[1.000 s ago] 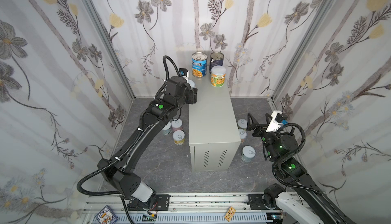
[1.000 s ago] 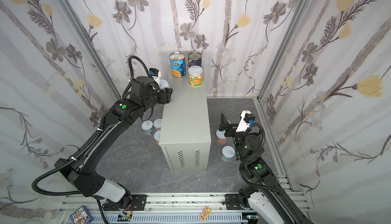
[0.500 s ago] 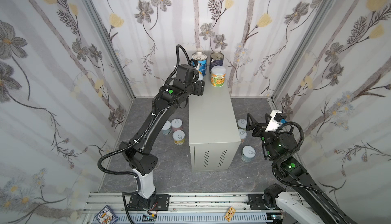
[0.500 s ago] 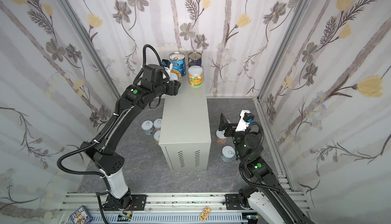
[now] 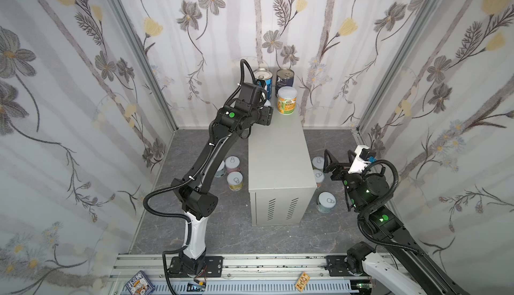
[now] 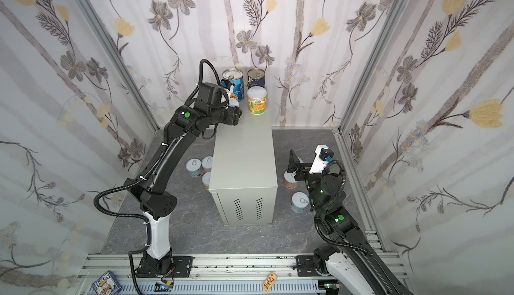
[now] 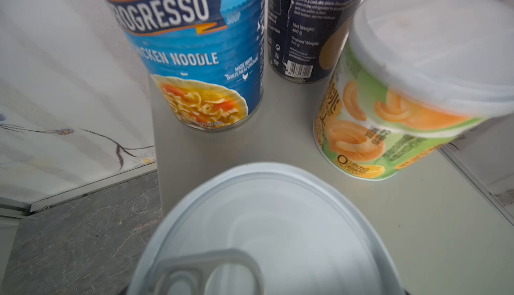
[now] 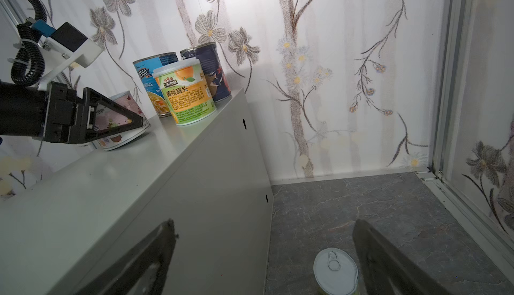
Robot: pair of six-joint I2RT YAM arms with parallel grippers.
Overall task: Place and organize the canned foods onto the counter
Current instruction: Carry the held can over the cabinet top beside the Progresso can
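Note:
The counter stands mid-floor. At its far end are a blue Progresso can, a navy can and a green peach can. My left gripper is shut on a short pink-labelled can, slightly tilted at the counter's far left, just before the Progresso can. My right gripper hangs open right of the counter, above a floor can.
Three short cans sit on the floor left of the counter, and three more on its right. Flowered walls close in on three sides. A rail runs along the front.
My left arm has carried the pink can from the counter's left edge toward the back, close to the Progresso can. The right arm has stayed put.

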